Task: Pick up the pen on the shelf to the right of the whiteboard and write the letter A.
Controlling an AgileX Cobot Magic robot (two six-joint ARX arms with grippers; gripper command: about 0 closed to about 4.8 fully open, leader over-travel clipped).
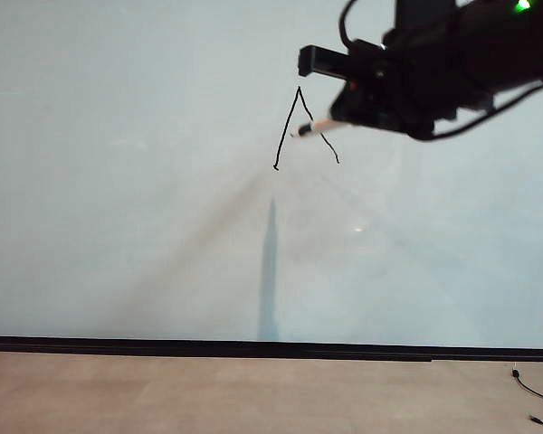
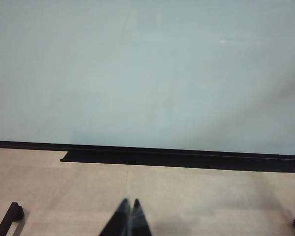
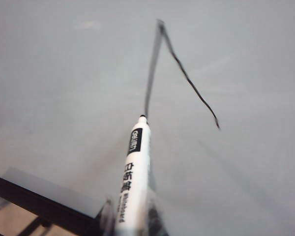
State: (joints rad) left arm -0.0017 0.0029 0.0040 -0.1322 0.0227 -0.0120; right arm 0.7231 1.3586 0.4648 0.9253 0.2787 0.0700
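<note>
Pen (image 3: 135, 172) | clamped in right gripper (image 1: 344, 113), tip at whiteboard (image 1: 118, 226) | left gripper (image 2: 129, 219) closed, low

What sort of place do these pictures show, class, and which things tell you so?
Probably a robot test station set up for writing: a large whiteboard fills the view, the right pincer holds a pen at a half-drawn letter A, and the left pincer rests shut.

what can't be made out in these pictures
- Right gripper fingers, exterior view: motion blur and the dark arm body hide how they clamp the pen.
- Pen rear end, right wrist view: cut off by the frame edge.
- Pen tip touching the whiteboard or not: unclear in both views.
- Letter A: two strokes visible; no crossbar can be seen between them yet.
- Left gripper: only its closed fingertips show; the rest is cut off.
</note>
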